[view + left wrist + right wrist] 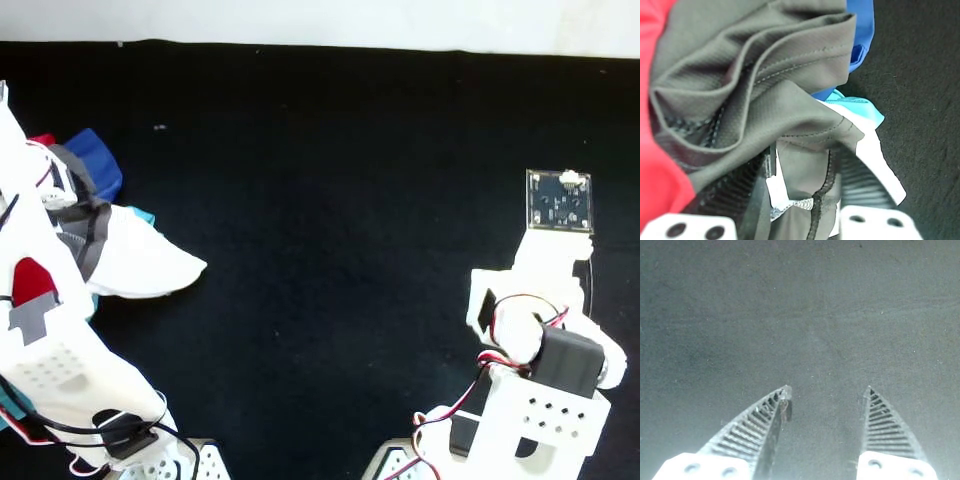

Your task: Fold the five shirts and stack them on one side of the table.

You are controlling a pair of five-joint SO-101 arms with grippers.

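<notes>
Here, left gripper (805, 160) was closing on bunched grey shirt (755, 75) at table (350, 200) left; lifting risked dragging teal shirt (860, 107) along. Right gripper (825, 400) gaped wide above table.

Grey shirt (740, 60), red shirt (652, 125), blue shirt (862, 25), teal shirt (860, 107), white shirt (140, 262); black table (350, 200).

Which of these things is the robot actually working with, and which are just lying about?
Working with: grey shirt, red shirt, blue shirt, teal shirt, white shirt, all heaped together.
Just there: black table; right gripper, open above it.
</notes>
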